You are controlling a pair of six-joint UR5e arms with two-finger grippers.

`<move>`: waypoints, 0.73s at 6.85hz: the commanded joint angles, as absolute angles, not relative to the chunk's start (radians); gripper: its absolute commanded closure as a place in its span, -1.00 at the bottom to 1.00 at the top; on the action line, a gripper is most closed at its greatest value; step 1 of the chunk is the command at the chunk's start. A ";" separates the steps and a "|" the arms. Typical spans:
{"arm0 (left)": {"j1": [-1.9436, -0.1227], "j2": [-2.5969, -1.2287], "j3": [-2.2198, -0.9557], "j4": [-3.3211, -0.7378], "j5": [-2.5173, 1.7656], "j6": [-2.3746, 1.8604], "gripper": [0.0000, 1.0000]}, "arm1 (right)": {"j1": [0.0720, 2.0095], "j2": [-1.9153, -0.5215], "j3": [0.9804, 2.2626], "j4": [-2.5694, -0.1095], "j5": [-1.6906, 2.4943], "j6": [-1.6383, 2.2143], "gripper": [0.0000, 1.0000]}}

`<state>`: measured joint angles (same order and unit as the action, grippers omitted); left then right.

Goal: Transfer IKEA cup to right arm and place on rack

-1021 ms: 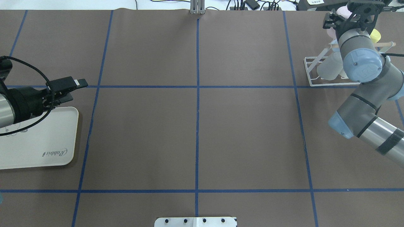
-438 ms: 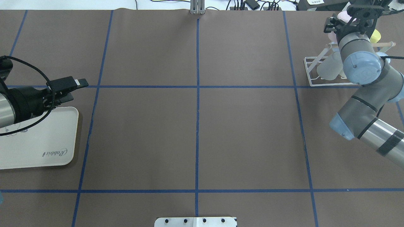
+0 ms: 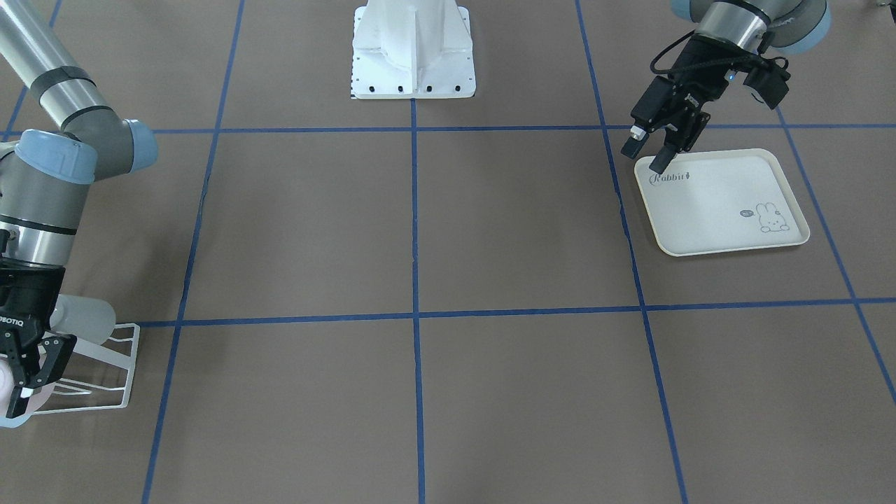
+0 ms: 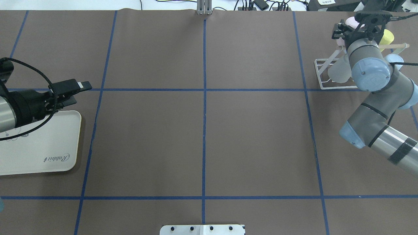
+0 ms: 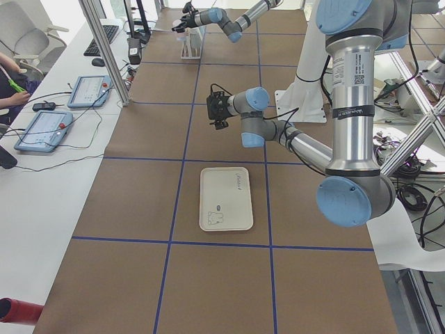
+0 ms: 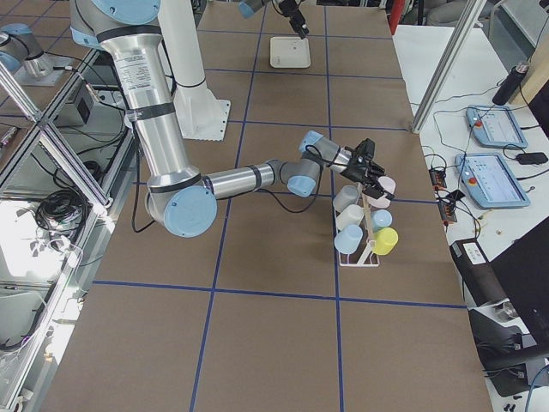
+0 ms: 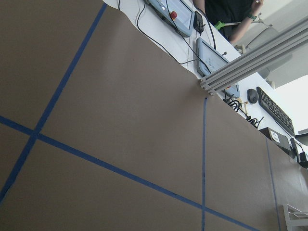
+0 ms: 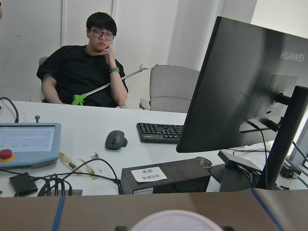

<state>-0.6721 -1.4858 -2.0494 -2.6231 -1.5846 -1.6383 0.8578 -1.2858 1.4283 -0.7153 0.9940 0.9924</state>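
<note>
The IKEA cup (image 4: 353, 21) is pale pink and sits between the fingers of my right gripper (image 3: 38, 371), which is shut on it above the far end of the rack (image 4: 321, 73). The right wrist view shows only the cup's pale rim (image 8: 175, 221) at the bottom edge. The white wire rack (image 6: 356, 257) holds several cups: frosted white, blue and yellow. My left gripper (image 3: 645, 155) hangs open and empty near the inner edge of the cream rabbit tray (image 3: 728, 231).
The tray (image 4: 39, 153) lies at the table's left side. Blue tape lines cross the brown table cover. Beyond the far edge are a monitor (image 8: 240, 86), a keyboard, cables and a seated person (image 8: 82, 72). The robot base (image 3: 413, 49) stands at the middle of the table's near edge.
My right wrist and elbow have shifted, bringing the pink cup slightly closer to the rack. The left arm has stayed still.
</note>
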 commanded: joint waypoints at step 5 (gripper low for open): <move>-0.673 -1.494 -2.059 -2.622 -1.588 -1.638 -1.00 | 0.839 -1.302 1.446 -0.680 1.078 0.996 -1.00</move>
<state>-0.6728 -1.4920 -2.0576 -2.6227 -1.5864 -1.6383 0.8369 -1.2970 1.4404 -0.6926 1.0447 0.9958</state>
